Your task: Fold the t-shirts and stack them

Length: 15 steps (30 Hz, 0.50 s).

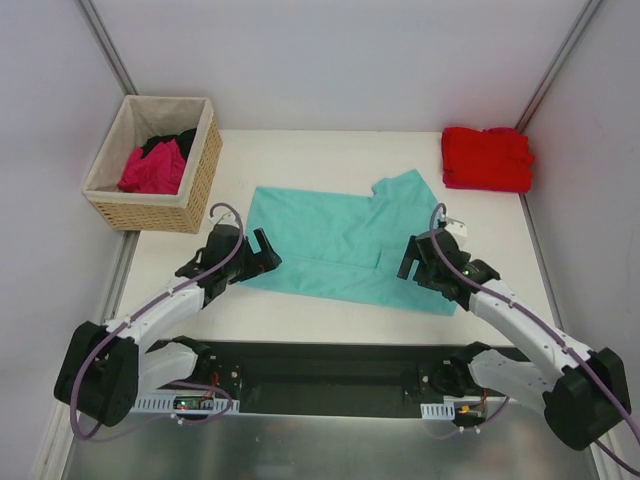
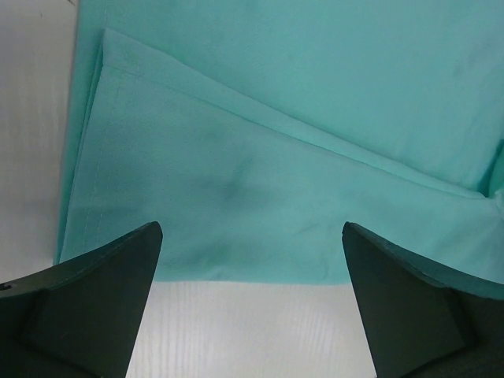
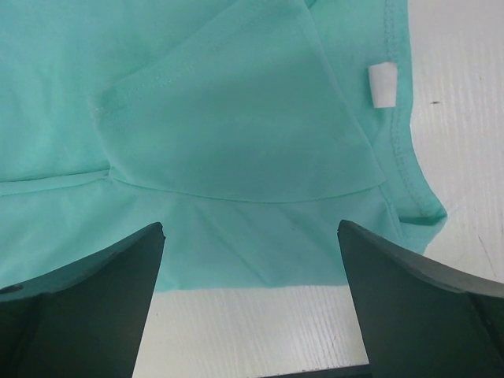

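Along the near edge of the teal shirt [image 1: 330, 235], both claws hover spread wide, holding nothing: left gripper [image 1: 266, 252] at its left end, right gripper [image 1: 408, 258] at its right. Its long axis runs crosswise, with cloth just ahead of each. Beyond it, the red shirt [image 1: 487, 158] sits folded rightward. Leftward, a basket [image 1: 203, 170] holds a magenta shirt [image 1: 153, 170] and what looks like a black shirt [image 1: 172, 141].

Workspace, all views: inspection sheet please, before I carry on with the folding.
Surface: white table.
Job's things: teal t-shirt flat mid-table, partly folded, white neck label showing; red t-shirt folded far right; magenta t-shirt and black t-shirt in woven basket.
Clutter: woven basket far left; nothing else seen.
Grippers: left gripper open at teal t-shirt's left edge; right gripper open at its right edge.
Cables: purple cables along both arms.
Surroundings: white walls.
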Motion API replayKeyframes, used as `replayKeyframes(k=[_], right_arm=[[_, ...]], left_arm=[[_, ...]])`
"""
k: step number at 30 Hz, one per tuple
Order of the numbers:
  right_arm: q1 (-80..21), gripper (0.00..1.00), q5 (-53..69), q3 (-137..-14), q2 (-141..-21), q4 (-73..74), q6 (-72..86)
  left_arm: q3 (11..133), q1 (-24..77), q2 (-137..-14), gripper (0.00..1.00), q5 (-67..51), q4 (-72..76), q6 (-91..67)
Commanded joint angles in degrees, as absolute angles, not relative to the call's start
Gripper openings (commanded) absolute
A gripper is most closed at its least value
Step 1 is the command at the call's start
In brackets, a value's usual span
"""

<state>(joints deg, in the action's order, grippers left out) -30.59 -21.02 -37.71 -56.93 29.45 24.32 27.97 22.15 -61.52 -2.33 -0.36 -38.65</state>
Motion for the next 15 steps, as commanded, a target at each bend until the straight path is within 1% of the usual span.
replayKeyframes(k=[1, 10, 15], right_arm=[[-30.2, 0.97, -21.1, -40.1, -62.6, 22.1, 21.3], [-27.2, 0.97, -17.4, -42.3, -72.4, 16.0, 20.5], [-26.7, 0.97, -16.3, -40.9, -76.0, 13.9, 20.8]], left_arm=[[26.5, 22.2, -66.6, 0.99, -1.1, 7.8, -37.4], [30.6, 22.1, -72.7, 0.99, -1.1, 11.2, -36.2], [29.1, 22.1, -73.8, 0.99, -1.4, 12.0, -37.3]])
